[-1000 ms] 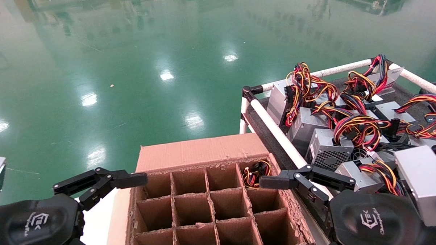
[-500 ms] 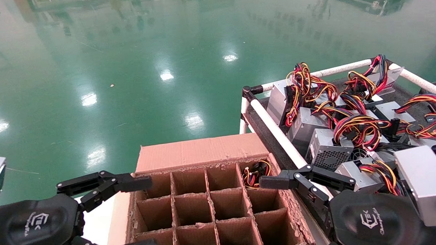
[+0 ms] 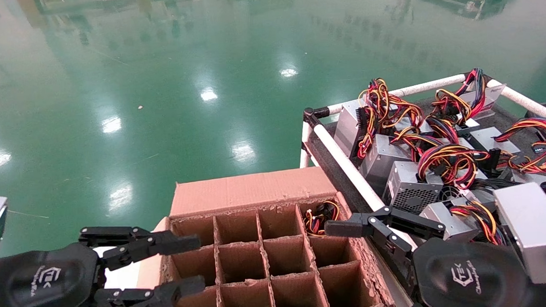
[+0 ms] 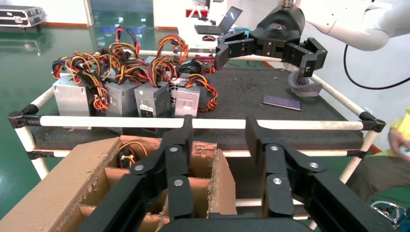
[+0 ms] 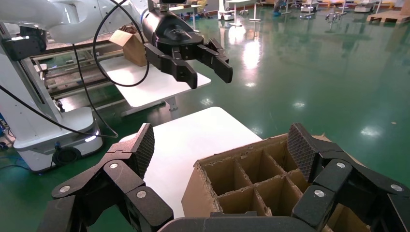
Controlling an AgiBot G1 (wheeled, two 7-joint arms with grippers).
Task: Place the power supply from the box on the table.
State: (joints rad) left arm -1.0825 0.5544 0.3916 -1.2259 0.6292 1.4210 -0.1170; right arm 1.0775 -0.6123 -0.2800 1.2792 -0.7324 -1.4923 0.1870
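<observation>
Green floor [image 3: 161, 84] all around. Table [image 3: 341, 158] at right, crowded with grey units and wires. Box [image 3: 251, 190] just left of it, cells mostly bare. Right gripper [image 3: 348, 241] over the box's right edge, jaws wide apart. Left gripper [image 3: 193, 263] over the left-hand cells, jaws apart. Power supply [image 3: 319, 217] down in the far right corner cell, wires showing.

The power supply [image 3: 319, 217] sits in the far right cell of the box [image 3: 251, 191]; the table [image 3: 335, 167] stands right of the box.
</observation>
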